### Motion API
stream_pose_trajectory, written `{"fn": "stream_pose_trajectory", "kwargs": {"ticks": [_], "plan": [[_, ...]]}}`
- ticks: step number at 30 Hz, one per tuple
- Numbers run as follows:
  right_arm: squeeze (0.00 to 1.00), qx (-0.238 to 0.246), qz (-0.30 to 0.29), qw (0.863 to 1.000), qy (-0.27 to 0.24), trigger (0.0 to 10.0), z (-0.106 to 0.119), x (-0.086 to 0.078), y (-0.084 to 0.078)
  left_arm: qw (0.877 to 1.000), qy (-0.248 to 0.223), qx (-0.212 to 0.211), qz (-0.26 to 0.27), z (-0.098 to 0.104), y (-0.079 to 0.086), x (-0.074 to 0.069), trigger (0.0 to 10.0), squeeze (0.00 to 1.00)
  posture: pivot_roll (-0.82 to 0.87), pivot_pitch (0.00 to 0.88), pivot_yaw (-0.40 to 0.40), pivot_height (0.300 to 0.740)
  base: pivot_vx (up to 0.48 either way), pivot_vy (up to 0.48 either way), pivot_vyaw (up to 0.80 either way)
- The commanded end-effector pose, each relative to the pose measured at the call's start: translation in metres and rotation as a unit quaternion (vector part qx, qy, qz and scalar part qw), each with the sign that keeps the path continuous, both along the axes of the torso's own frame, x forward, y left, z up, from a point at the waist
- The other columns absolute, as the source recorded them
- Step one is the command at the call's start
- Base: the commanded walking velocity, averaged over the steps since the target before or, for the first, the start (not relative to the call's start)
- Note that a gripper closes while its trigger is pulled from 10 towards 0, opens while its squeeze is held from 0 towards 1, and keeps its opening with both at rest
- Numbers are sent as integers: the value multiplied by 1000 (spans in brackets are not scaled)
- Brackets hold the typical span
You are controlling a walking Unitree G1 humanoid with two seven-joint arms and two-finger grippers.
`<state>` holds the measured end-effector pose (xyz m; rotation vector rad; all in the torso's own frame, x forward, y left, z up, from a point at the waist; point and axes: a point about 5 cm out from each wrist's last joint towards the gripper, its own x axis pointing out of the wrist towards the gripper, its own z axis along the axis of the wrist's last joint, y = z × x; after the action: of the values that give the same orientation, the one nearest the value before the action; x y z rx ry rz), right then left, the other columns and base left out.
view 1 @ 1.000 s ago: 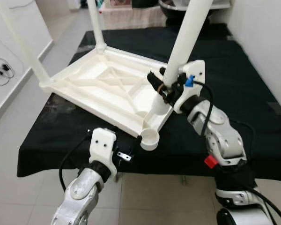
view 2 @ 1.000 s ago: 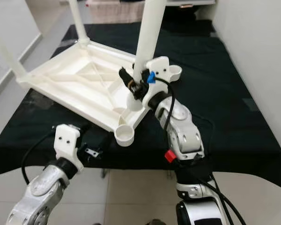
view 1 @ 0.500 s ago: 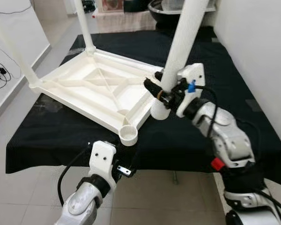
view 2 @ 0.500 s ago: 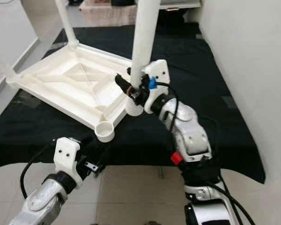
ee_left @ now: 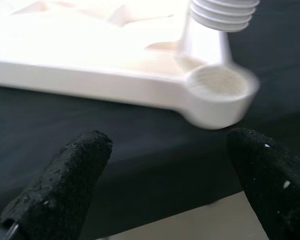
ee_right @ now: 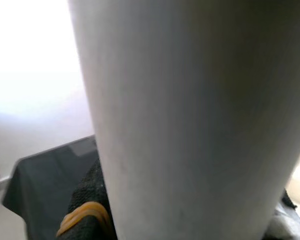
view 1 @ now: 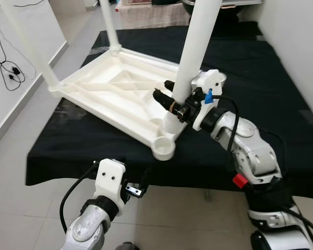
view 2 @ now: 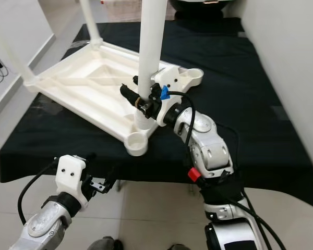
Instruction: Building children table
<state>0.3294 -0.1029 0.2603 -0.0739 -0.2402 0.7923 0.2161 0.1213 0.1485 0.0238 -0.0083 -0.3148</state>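
Nearest, left gripper point(ee_left: 165, 175) is level with the front edge of the black-covered table point(view 1: 281, 99), fingers spread wide, holding nothing. Just beyond, the empty corner socket point(view 1: 164, 148) of the upturned white tabletop point(view 1: 115, 96) sits at the cloth's front edge. Right gripper point(view 1: 172, 100) is clamped around the loose white leg point(view 1: 195, 47) low on its shaft. Leg stands near upright, long axis vertical, threaded end down, over the tray just behind the socket. Risk, as I judge it: lowered off-centre or tilted, threads may cross or push the tabletop off the edge. Two fitted legs point(view 1: 110, 23) rise at the far corners.
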Motion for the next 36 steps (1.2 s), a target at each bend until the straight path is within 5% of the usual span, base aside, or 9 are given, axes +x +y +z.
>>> {"fn": "stream_pose_trajectory", "kwargs": {"ticks": [1,14,15,26,31,34,36], "plan": [[0,4,19,1000,-5,10000,3,-4,7,1000,9,14,2,-2,4,-1,10000,0,-9,230,37,740,0,0,0],[0,-18,29,999,-12,10000,6,2,-3,997,42,-10,-58,-14,-5,-18,10000,0,-12,231,42,740,0,0,0],[0,-27,38,999,-14,10000,7,3,-4,997,36,-16,-63,-13,-6,-19,0,0,-12,227,41,740,0,0,0],[0,-73,169,982,-38,10000,18,-5,-1,996,30,-16,-83,-8,-9,-28,0,0,-2,274,49,740,0,0,0],[0,-86,263,960,-39,10000,31,-7,-9,999,-2,15,-49,-3,0,-38,0,0,20,296,51,740,0,0,0],[0,-119,360,925,-7,10000,22,-19,-7,999,-26,26,-37,-1,2,-41,0,0,38,309,49,740,0,0,0],[0,-130,379,916,2,10000,18,-21,-6,998,-32,30,-42,0,1,-43,0,0,43,314,52,740,0,0,0]]}}
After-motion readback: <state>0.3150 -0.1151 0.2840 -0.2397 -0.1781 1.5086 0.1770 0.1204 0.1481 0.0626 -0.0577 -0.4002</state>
